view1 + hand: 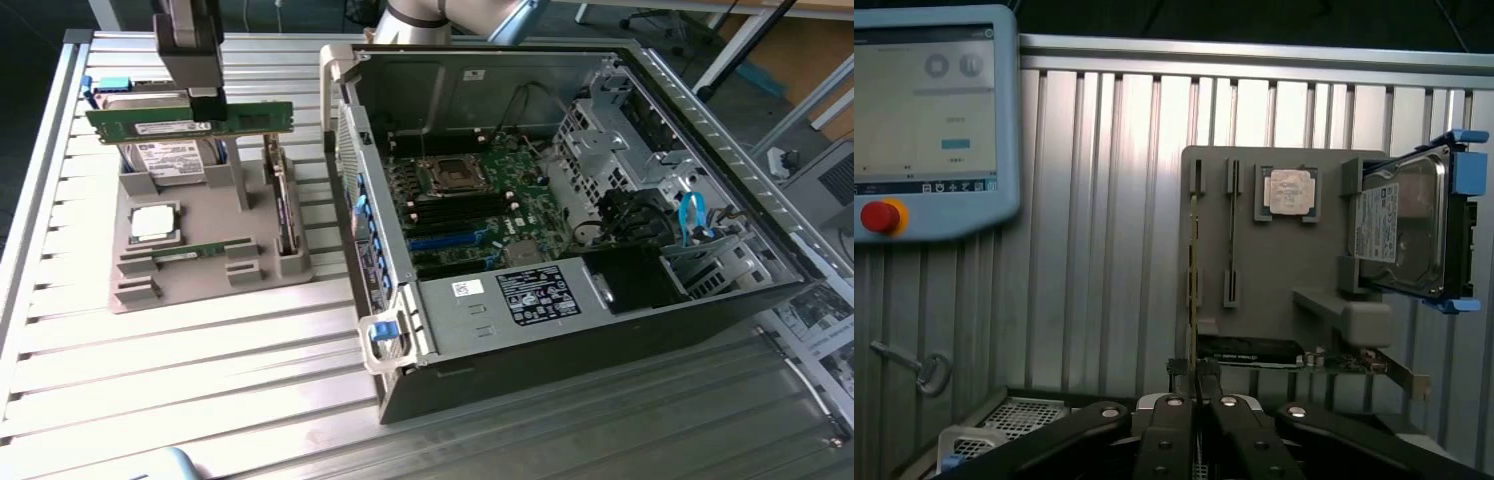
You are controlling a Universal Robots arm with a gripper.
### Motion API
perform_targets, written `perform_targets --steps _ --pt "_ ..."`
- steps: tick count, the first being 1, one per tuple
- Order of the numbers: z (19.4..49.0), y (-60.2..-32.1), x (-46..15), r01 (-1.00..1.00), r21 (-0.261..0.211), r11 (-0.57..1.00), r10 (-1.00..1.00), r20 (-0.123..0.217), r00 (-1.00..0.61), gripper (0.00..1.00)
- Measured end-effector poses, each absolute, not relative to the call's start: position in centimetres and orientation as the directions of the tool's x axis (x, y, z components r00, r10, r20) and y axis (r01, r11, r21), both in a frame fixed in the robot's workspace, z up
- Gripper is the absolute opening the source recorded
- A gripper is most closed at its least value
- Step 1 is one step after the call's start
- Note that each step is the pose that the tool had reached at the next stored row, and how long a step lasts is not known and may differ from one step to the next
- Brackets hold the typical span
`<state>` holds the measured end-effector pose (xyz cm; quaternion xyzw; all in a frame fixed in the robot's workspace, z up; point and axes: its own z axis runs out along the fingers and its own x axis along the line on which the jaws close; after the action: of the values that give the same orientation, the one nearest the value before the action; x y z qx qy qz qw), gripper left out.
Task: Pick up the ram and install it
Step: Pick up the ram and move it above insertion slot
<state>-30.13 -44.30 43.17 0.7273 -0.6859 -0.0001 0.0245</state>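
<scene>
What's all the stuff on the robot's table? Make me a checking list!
Surface: ribbed metal table, bearing a grey holder and an open computer case.
Job's things: ram gripped in the air above the holder; motherboard lies in the case.
Clutter: hard drive, processor and a second stick on the holder; key on the table.
Gripper: gripper shut on the ram.
Cables: blue cable inside the case.
Surroundings: touchscreen pendant with a red button.
</scene>
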Motion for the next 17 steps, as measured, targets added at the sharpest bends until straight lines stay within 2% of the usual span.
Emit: perform_targets --steps 17 --pt "43.2 -44.3 -29.1 -0.997 0.041 -0.058 -0.998 0.034 0.059 0.13"
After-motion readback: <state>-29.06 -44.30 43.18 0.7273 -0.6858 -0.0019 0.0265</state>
